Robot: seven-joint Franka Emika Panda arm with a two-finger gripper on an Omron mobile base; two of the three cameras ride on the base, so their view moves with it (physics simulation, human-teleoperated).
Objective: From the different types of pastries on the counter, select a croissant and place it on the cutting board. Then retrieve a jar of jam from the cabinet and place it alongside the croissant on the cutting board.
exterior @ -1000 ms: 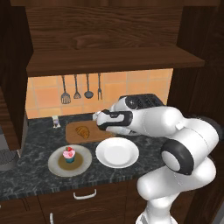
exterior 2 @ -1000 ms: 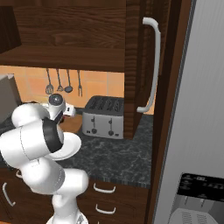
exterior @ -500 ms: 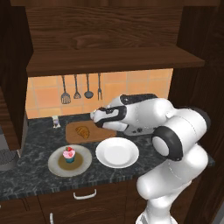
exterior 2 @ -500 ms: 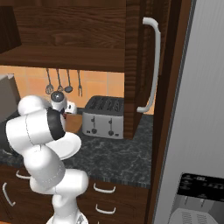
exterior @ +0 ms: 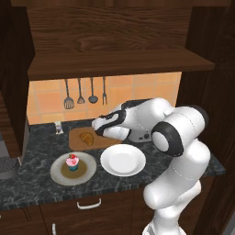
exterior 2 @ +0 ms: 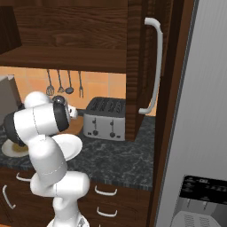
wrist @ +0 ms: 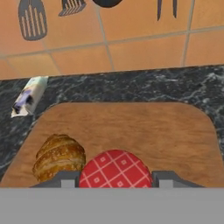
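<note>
While closing the gripper (wrist: 114, 178) snugly around the jar of jam (wrist: 115, 170), holding it low over the cutting board (wrist: 144, 131), just beside the croissant (wrist: 59, 156), aiming to set both side by side there.

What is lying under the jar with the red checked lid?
Under the jar of jam is the cutting board, with the croissant beside it. Whether its base touches the board is covered by the lid and gripper.

Cutting board (wrist: 144, 131) open to the right & back; croissant (wrist: 59, 158) blocks left, close to jam jar (wrist: 115, 169) in the gripper (wrist: 114, 178).
</note>
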